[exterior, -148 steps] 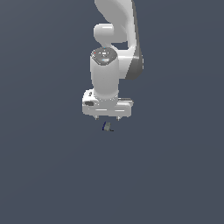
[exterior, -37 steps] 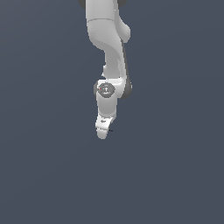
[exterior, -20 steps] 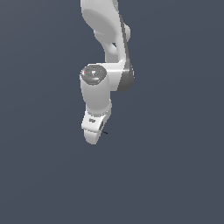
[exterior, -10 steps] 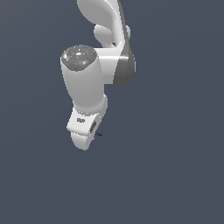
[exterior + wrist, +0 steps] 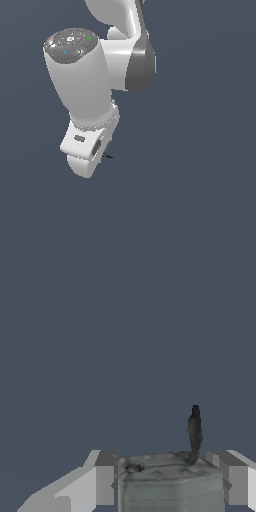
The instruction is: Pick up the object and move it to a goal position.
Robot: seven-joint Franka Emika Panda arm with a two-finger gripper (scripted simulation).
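Fingers [image 5: 170, 481] closed on the object [image 5: 170, 483], a grey-green block filling the gap between both pads, dark thin stem rising from one corner. Barely visible past the white arm [image 5: 85, 95] in the exterior view.

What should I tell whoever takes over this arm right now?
Gripper: fingers sit against both sides of the object, so it appears shut on it.
Object: between the fingers; in the exterior view only a dark sliver of it shows beside the hand.
Done: the grasp, it seems.
Left: carry the object to the goal. No goal marker shows in either view.
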